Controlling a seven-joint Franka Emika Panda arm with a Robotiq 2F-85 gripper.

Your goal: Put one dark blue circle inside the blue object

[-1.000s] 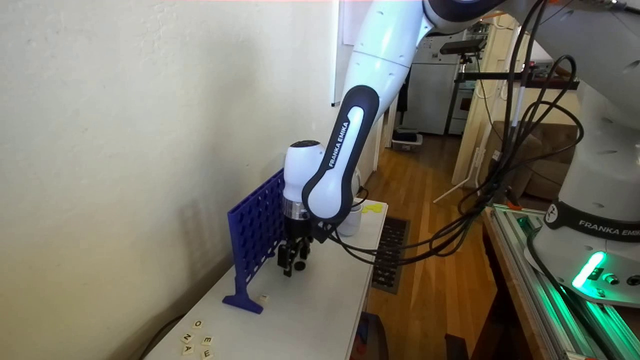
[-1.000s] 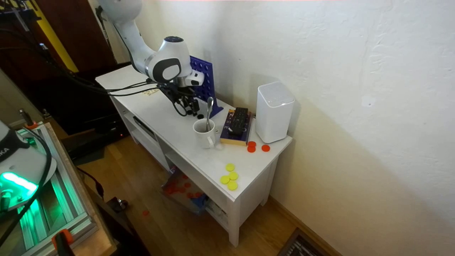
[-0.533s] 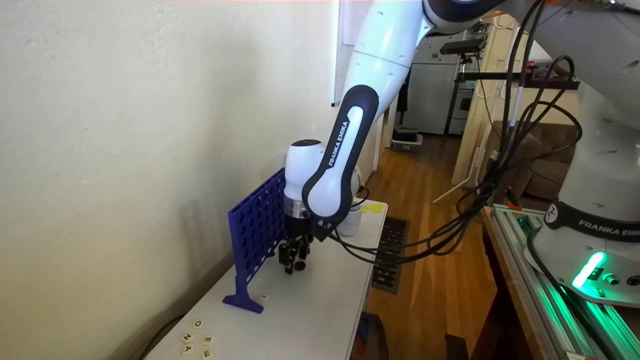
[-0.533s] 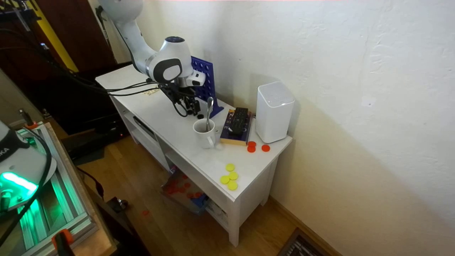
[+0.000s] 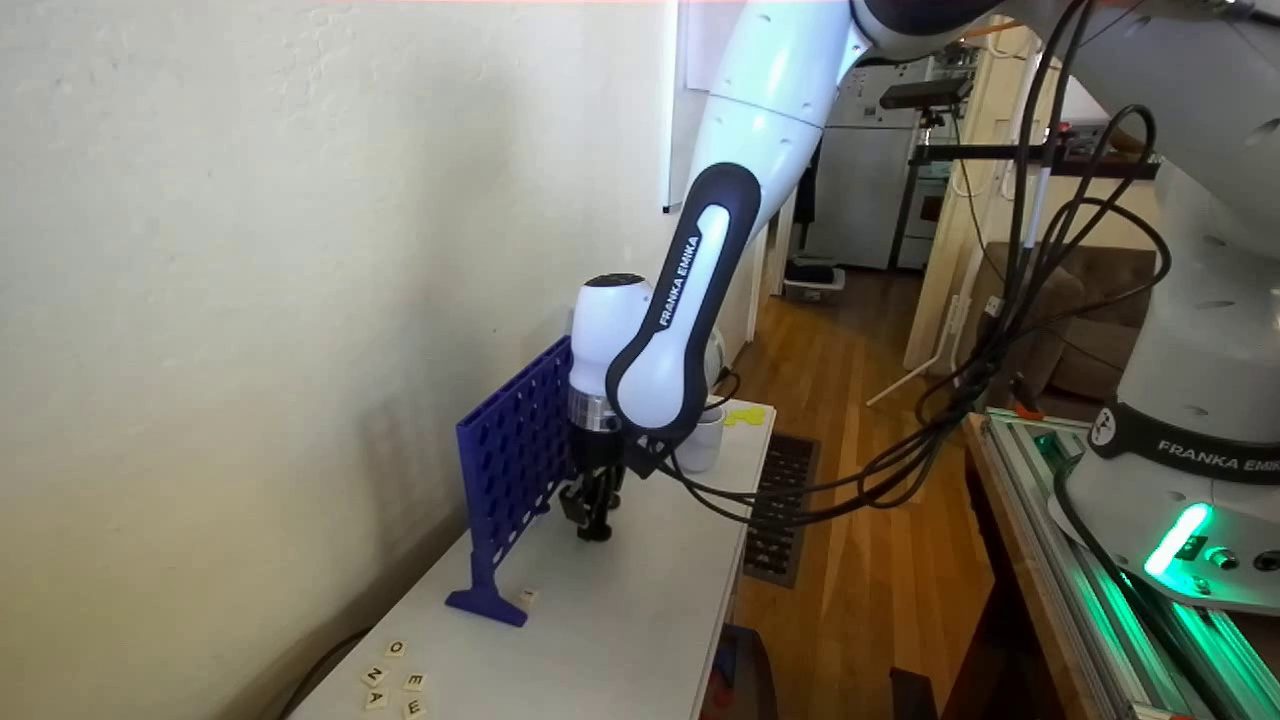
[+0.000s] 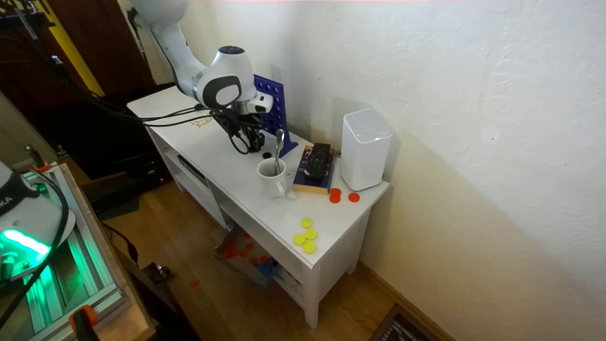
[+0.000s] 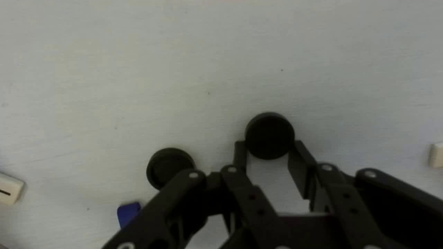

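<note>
One dark blue circle [image 7: 269,135], nearly black here, sits between the fingertips of my gripper [image 7: 269,149], which touch it from both sides. Whether it still rests on the table I cannot tell. A second dark circle [image 7: 169,166] lies flat just left of the jaws in the wrist view; an exterior view has this circle [image 6: 267,155] near the mug. The blue object [image 5: 510,450], an upright panel of round holes, stands beside the gripper along the wall. Part of the panel [image 6: 280,109] is behind the arm in an exterior view. A blue foot corner [image 7: 128,212] shows in the wrist view.
A white mug [image 6: 269,184] with a spoon [image 6: 278,144] stands close to the gripper. Beyond it are a book [image 6: 310,187] bearing a remote [image 6: 318,161], a white box [image 6: 367,149], red discs [image 6: 353,197] and yellow discs [image 6: 309,246]. Letter tiles [image 5: 375,675] lie past the panel.
My gripper's fingers have come together around one dark circle. The arm has shifted very slightly, keeping its height. The other dark circle and the panel have stayed put.
</note>
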